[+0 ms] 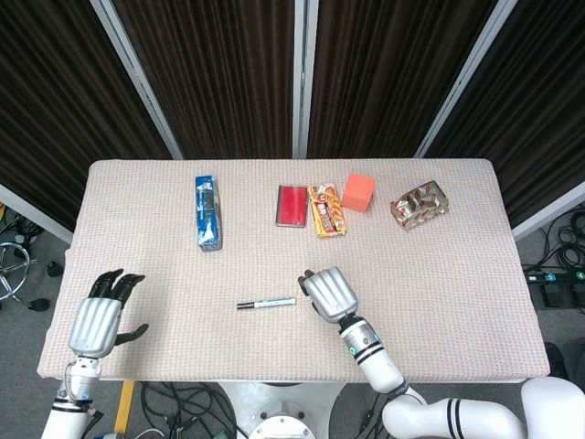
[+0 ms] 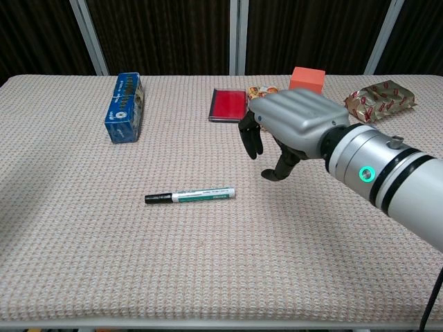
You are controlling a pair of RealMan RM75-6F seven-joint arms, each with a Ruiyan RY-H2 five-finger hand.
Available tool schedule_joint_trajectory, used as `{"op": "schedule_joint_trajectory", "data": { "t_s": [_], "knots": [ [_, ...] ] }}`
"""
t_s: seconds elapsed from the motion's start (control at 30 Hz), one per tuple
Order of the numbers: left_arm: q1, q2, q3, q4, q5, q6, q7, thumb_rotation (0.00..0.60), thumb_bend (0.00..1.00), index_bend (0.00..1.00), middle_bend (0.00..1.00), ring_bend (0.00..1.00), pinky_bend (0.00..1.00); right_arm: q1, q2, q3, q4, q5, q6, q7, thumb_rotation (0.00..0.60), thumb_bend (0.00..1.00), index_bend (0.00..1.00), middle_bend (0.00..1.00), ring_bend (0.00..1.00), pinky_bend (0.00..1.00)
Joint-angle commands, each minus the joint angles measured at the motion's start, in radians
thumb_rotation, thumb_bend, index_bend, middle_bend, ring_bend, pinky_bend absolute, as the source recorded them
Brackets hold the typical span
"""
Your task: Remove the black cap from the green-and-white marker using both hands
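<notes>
My right hand hovers just beside the marker's white end, palm down, fingers loosely curled downward and apart, holding nothing. The marker lies flat on the surface near its front middle, its black cap pointing toward my left side and still on. In the chest view, the hand is above and to the right of the marker, not touching it. My left hand sits at the front left corner of the surface, fingers spread, empty, well apart from the marker. Along the far side lie a blue box, a red case, a snack pack, an orange cube and a foil packet.
</notes>
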Motion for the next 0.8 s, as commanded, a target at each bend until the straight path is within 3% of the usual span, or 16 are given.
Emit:
{"op": "schedule_joint_trajectory", "data": {
  "t_s": [0.03, 0.23, 0.53, 0.8],
  "knots": [
    [-0.003, -0.002, -0.001, 0.002, -0.004, -0.003, -0.002, 0.600, 0.02, 0.20, 0.23, 0.11, 0.14, 0.029, -0.061, -0.010, 0.062, 0.031, 0.007, -0.020, 0.600, 0.12, 0.59, 0.50, 0.69, 0.83],
    [-0.010, 0.007, -0.002, -0.005, -0.010, -0.012, -0.010, 0.600, 0.02, 0.20, 0.23, 0.11, 0.14, 0.063, -0.129, -0.002, 0.119, 0.079, 0.010, -0.018, 0.600, 0.11, 0.56, 0.48, 0.67, 0.83],
    [-0.013, 0.016, 0.003, -0.007, -0.023, -0.025, -0.041, 0.600, 0.02, 0.20, 0.23, 0.11, 0.14, 0.111, -0.156, -0.003, 0.138, 0.171, -0.011, -0.057, 0.600, 0.10, 0.43, 0.44, 0.61, 0.83],
    [-0.013, 0.024, 0.009, 0.000, -0.024, -0.026, -0.063, 0.600, 0.02, 0.20, 0.23, 0.11, 0.14, 0.155, -0.203, -0.002, 0.186, 0.223, -0.013, -0.071, 0.600, 0.11, 0.42, 0.44, 0.60, 0.83]
  ]
}}
